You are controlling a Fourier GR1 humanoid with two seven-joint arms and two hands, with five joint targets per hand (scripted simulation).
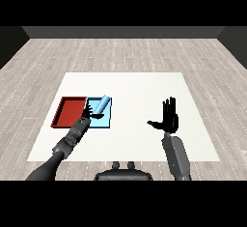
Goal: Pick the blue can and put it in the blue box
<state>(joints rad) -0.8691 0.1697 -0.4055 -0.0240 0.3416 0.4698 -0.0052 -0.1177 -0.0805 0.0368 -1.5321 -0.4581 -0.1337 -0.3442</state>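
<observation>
The blue can (pixel 100 105) lies tilted over the light blue tray (pixel 107 120), just beside the red tray (pixel 69 111), with the left hand (pixel 89 113) at its lower end — those fingers are open, not round it. The right hand (pixel 169 116) stands well apart above the white table (pixel 140 91), fingers straight, thumb spread — holding nothing.

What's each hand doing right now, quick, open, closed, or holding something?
Left hand: open beside the light blue cylindrical can, over the light blue tray.
Right hand: open, fingers straight, holding nothing.
</observation>
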